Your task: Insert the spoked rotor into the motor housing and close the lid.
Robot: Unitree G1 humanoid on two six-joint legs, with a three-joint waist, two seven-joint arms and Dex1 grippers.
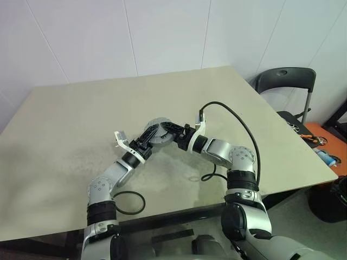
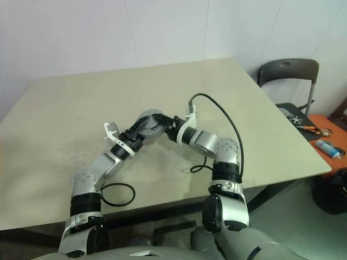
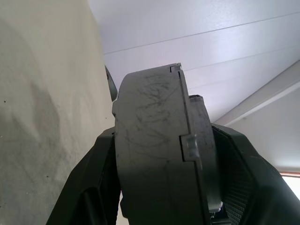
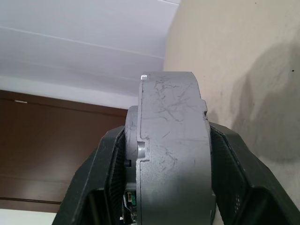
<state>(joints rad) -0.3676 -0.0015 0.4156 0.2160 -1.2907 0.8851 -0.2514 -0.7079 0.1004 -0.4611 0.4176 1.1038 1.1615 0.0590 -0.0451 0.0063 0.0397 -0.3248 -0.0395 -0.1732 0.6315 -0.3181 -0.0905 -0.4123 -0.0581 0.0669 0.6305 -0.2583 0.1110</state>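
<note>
The motor housing (image 1: 160, 133) is held above the middle of the table (image 1: 65, 119), its lid (image 3: 199, 140) on, between both grippers. The right gripper (image 1: 174, 133) grasps it from the right, and the left gripper (image 1: 148, 137) clasps its opposite edge, arms bent inward. The left arm's black cable loops near the table's front edge; a chair (image 1: 286, 81) stands beyond the right side
</note>
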